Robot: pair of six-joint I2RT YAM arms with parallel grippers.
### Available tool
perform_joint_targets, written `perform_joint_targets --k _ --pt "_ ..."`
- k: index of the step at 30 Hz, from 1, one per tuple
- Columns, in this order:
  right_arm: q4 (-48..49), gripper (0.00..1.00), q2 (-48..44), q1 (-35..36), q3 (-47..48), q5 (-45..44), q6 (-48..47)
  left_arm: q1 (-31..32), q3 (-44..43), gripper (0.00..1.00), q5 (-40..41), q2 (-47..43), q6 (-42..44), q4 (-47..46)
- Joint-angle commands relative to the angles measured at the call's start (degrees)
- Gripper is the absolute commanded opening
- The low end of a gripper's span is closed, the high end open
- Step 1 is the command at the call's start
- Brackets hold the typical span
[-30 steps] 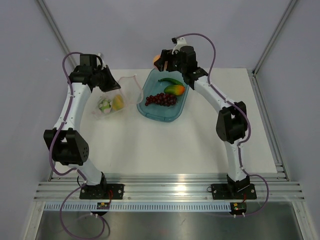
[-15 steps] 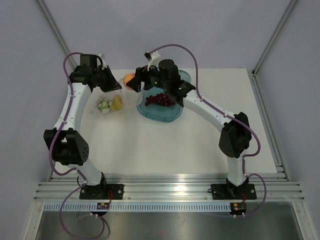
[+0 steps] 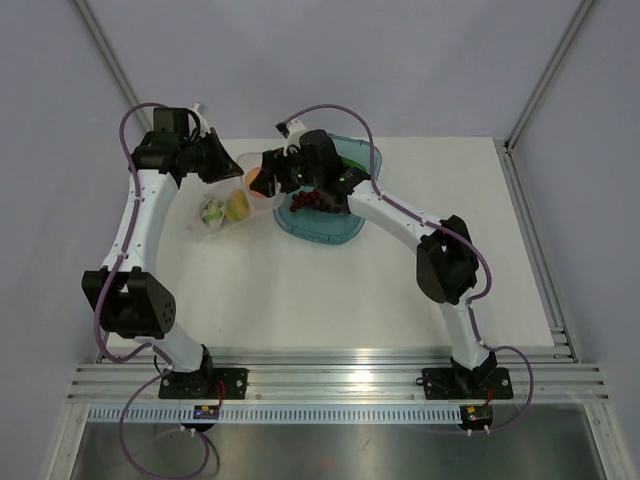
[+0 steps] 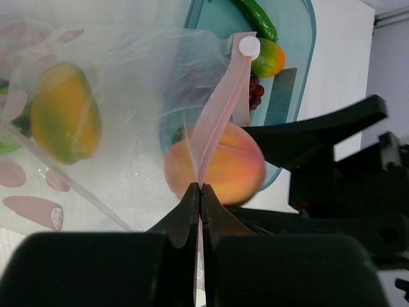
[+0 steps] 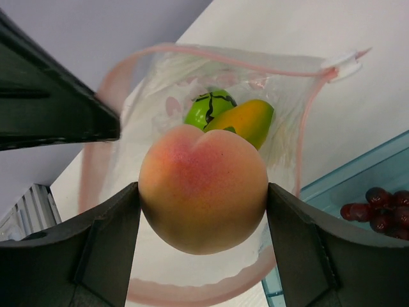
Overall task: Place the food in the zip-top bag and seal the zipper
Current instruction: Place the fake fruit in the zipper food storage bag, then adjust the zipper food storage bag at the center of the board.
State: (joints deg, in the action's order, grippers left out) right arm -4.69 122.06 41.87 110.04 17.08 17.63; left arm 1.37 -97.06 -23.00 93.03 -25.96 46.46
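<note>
The clear pink-tinted zip-top bag [image 3: 222, 208] lies left of the tray with its mouth held open. My left gripper [image 3: 232, 168] is shut on the pink zipper strip [image 4: 220, 109] at the bag's mouth edge. A mango [image 4: 64, 112] and a green round fruit [image 5: 209, 105] lie inside the bag. My right gripper [image 3: 262, 180] is shut on the peach [image 5: 203, 188] and holds it just at the open mouth, above the table. The grape bunch [image 3: 310, 203] and a second mango [image 4: 268, 57] lie in the teal tray [image 3: 330, 228].
A long dark green toy vegetable [image 4: 255, 19] also lies in the tray. The right arm reaches across the tray's far side. The left gripper's fingers [image 5: 51, 96] show close to the peach in the right wrist view. The table's back edge is just behind both grippers.
My right gripper has carried the peach leftwards from above the tray's far end to the bag's open mouth. My left gripper still holds the bag's edge, its arm slightly shifted.
</note>
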Motion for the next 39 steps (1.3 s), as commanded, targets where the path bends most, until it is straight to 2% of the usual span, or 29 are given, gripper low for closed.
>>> perform_joint_targets --k 1,5,8,13,17,18,20,21,22,24,25,26,28,34,37,39 --pt "-3.0 0.72 1.4 0.2 6.2 1.2 -0.3 0.1 -2.3 0.00 -3.1 -3.5 -0.5 -2.2" --pt "-9.0 0.99 2.5 0.3 11.2 2.9 -2.2 0.1 -3.0 0.00 -3.5 -3.9 -0.7 -2.0" --pt "-10.5 0.99 -1.1 0.4 10.4 3.0 -3.2 0.1 -3.3 0.00 -2.9 -3.8 -0.7 -1.7" --pt "-8.1 1.00 -10.8 0.3 1.8 -1.2 -4.6 0.1 -3.6 0.00 -2.1 -3.9 -1.2 -2.2" --pt "-9.4 0.74 -15.9 -1.2 -5.4 -13.4 -5.5 0.0 -3.9 0.00 -1.5 -4.4 -1.3 -1.8" --pt "-9.1 0.63 -16.7 -2.0 -6.9 -13.9 -5.1 0.0 -3.8 0.00 -1.4 -4.6 -1.5 -2.1" --pt "-9.0 0.56 -18.3 -4.7 -10.8 -11.8 -1.7 0.0 -3.4 0.00 -1.3 -5.3 -1.6 -2.5" --pt "-8.9 0.50 -18.8 -7.0 -11.8 -10.7 -0.2 0.0 -3.5 0.00 -1.4 -5.4 -1.8 -2.6" --pt "-8.9 0.50 -19.1 -8.2 -12.6 -9.2 1.0 0.0 -3.5 0.00 -1.5 -5.4 -1.7 -2.6" --pt "-9.4 0.57 -19.1 -9.4 -13.5 -3.0 3.0 0.0 -3.8 0.00 -1.8 -5.3 -1.7 -2.7" --pt "-10.0 0.76 -18.2 -9.4 -13.0 -1.3 3.4 0.0 -3.8 0.00 -1.8 -5.3 -1.7 -2.7" --pt "-10.3 0.84 -17.7 -9.3 -12.1 3.4 4.3 0.0 -3.8 0.00 -1.8 -5.2 -1.7 -2.9" --pt "-9.6 0.91 -15.9 -9.3 -11.7 7.5 7.1 0.0 -3.7 0.00 -2.0 -5.1 -2.1 -3.0" --pt "-7.9 0.88 -11.2 -8.4 -10.4 11.0 9.4 0.0 -3.7 0.00 -2.2 -5.0 -2.5 -3.3" --pt "-9.9 0.77 -7.6 -6.3 -7.3 11.4 8.5 0.0 -3.8 0.00 -2.3 -5.1 -2.3 -3.1" --pt "-12.2 0.59 -5.5 -4.4 -3.6 11.5 8.0 0.0 -3.8 0.00 -2.0 -5.4 -2.2 -3.0"
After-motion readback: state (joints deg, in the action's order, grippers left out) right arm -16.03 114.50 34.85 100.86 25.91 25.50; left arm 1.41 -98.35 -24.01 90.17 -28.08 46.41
